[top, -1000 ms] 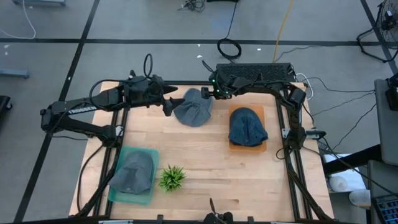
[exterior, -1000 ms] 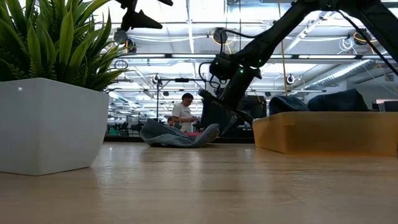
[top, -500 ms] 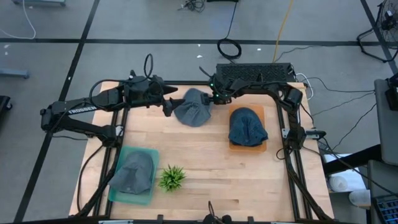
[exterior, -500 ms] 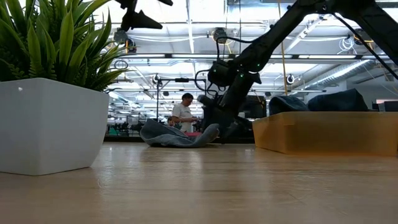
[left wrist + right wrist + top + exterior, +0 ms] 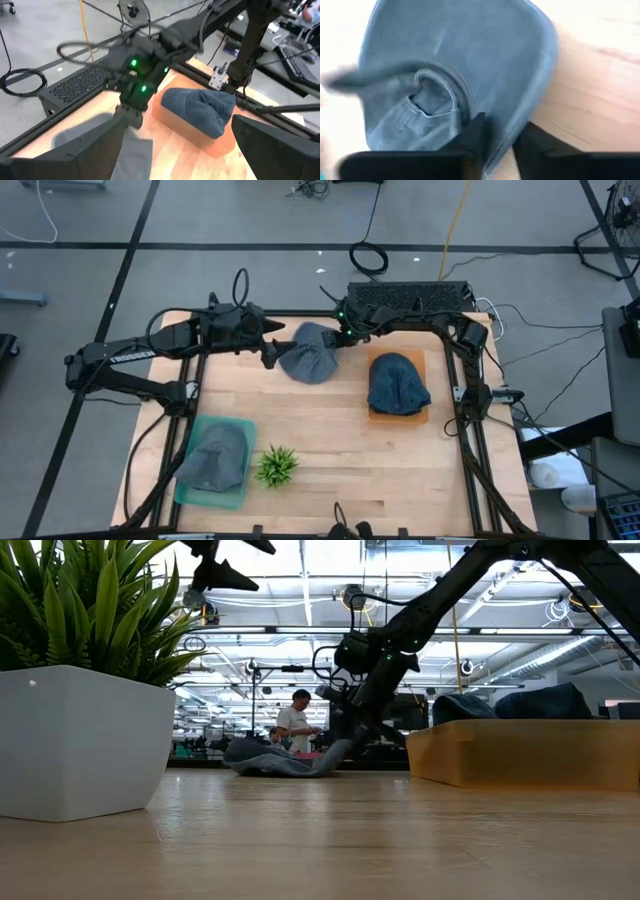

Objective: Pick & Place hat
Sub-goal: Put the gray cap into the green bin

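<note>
- The hat (image 5: 311, 354) is lying flattened on the wooden table (image 5: 330, 445) near its far edge, between the two arms, well apart from the orange block (image 5: 420, 362) and the green tray (image 5: 240, 495).
- It is looking like soft, limp denim-blue cloth: light to lift, not fragile, and likely to sag and fold rather than keep its shape when raised.
- The right hand (image 5: 343, 338) is sitting at the hat's far right edge; in the right wrist view its fingers (image 5: 475, 131) are pinching a fold of the rim, so I judge it to be clenching on the cloth, though how securely is hard to tell.
- In the low view that edge of the hat (image 5: 283, 757) is curling upward toward the right hand (image 5: 350, 730), while the rest is lying on the table.
- The rim or brim edge seems the sensible place to take hold, since the crown is offering only loose fabric that could slip out of a thin pinch.
- The left hand (image 5: 272, 346) is hovering high above the hat's left side with its fingers spread wide and grasping nothing.
- A second blue hat (image 5: 397, 383) is resting on the orange block, and a grey hat (image 5: 216, 457) is lying in the green tray beside a small potted plant (image 5: 276, 466).
- A person (image 5: 297, 722) is standing far off in the room behind the table.
</note>
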You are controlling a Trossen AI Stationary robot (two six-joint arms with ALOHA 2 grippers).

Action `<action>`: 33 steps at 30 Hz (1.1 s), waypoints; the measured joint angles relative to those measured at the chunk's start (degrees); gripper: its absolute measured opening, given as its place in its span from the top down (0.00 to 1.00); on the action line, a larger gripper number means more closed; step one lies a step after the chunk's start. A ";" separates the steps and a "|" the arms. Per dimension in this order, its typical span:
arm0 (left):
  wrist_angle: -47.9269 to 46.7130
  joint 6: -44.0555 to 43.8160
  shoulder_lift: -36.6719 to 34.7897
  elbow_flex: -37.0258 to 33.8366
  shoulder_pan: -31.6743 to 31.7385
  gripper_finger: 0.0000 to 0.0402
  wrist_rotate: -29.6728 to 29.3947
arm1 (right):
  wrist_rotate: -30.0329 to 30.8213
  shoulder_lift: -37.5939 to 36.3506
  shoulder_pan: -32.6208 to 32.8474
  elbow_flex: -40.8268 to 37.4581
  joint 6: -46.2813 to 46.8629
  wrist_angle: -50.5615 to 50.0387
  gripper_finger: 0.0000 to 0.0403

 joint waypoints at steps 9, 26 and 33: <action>-2.86 0.07 0.02 0.00 0.00 0.07 2.95 | 0.20 -1.12 0.02 0.02 -7.65 0.79 0.99; 0.39 1.77 -2.69 0.07 0.07 0.07 12.58 | 1.90 -24.60 0.22 -0.02 -20.32 -8.65 1.00; 4.09 0.55 -4.58 0.07 0.13 0.07 12.97 | 1.65 -33.79 2.32 -0.02 -30.75 -11.57 1.00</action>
